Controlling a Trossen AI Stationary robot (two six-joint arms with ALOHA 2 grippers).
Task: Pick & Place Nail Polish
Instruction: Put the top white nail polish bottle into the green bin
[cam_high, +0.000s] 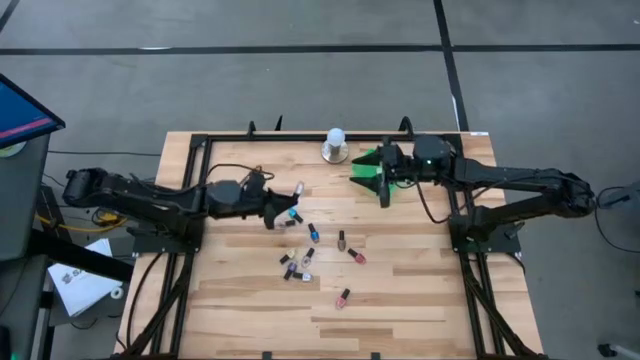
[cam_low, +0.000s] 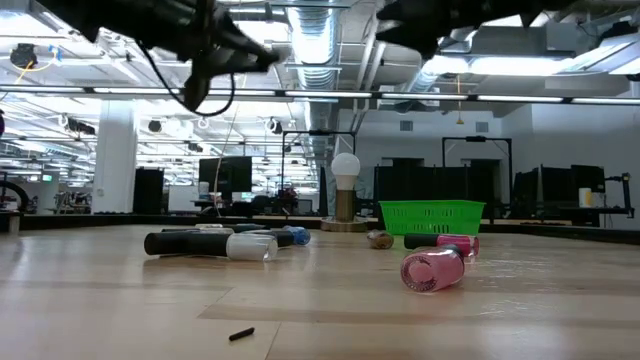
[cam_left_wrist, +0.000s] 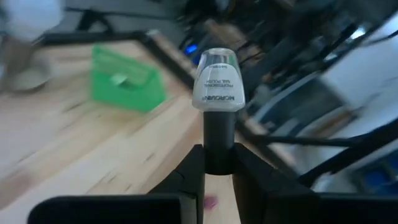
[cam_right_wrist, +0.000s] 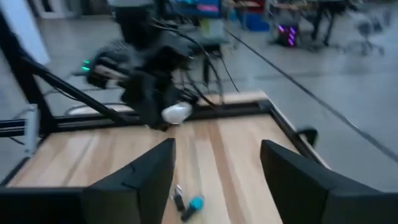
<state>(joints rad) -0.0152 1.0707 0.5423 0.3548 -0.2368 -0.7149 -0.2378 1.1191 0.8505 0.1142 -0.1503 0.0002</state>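
Observation:
My left gripper (cam_high: 281, 205) is lifted above the table's middle left and is shut on a white nail polish bottle (cam_high: 298, 189) with a dark cap. The bottle also shows in the left wrist view (cam_left_wrist: 217, 87) and in the right wrist view (cam_right_wrist: 176, 112). Several other bottles (cam_high: 313, 233) lie on their sides on the wooden table (cam_high: 420, 290), among them a pink one (cam_low: 435, 270) and a blue one (cam_high: 293, 214). My right gripper (cam_right_wrist: 217, 163) is open and empty, held above the green basket (cam_high: 367, 168) at the far right. My left gripper pinches the bottle's dark cap (cam_left_wrist: 219, 142) between its two fingers. The white body (cam_left_wrist: 217, 87) sticks out past the fingertips, in line with the fingers. The bottle is lifted clear of the table.
A white-domed object on a metal base (cam_high: 335, 145) stands at the far edge, left of the green basket (cam_low: 432, 216). A black frame (cam_high: 200, 140) runs around the table. A small dark scrap (cam_low: 241, 333) lies near the front.

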